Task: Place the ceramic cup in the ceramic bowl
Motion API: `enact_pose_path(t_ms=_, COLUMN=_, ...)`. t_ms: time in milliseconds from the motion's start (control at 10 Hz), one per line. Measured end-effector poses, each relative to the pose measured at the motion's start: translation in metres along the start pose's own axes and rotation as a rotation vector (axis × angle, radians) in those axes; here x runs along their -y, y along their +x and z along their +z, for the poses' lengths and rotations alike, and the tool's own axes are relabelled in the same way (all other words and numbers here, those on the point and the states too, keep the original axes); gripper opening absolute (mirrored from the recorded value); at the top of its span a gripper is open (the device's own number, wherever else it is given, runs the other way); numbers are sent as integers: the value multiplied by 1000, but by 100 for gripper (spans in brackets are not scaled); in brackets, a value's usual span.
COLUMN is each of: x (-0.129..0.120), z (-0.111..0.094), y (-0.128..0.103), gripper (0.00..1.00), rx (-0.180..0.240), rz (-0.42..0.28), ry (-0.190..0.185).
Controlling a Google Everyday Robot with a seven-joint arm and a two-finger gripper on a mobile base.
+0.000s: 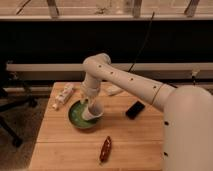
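Observation:
The green ceramic bowl (79, 118) sits on the wooden table (60, 145), left of its middle. The white ceramic cup (93, 111) is tilted at the end of my arm, low over the right part of the bowl and overlapping its rim. My gripper (91, 104) comes down from above and is shut on the cup. The cup hides the bowl's right side, and I cannot tell whether the cup touches the bowl.
A white tube-like packet (64, 94) lies at the table's back left. A flat white oblong object (114, 90) lies behind the arm. A black phone (134, 109) is right of the bowl. A reddish-brown packet (105, 148) lies near the front. An office chair (10, 107) stands left.

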Motion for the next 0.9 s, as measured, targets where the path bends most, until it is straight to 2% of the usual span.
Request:
enact_pose_path(t_ms=400, x=4, z=-3, y=0, gripper=80, rx=20, rz=-1, ry=36)
enact_pose_path(t_ms=700, x=6, z=-37, y=-8, gripper=80, rx=31, rz=-32, ry=55)
enact_pose_path(t_ms=900, x=9, z=-53, y=-10, gripper=80, rx=30, rz=-35, ry=54)
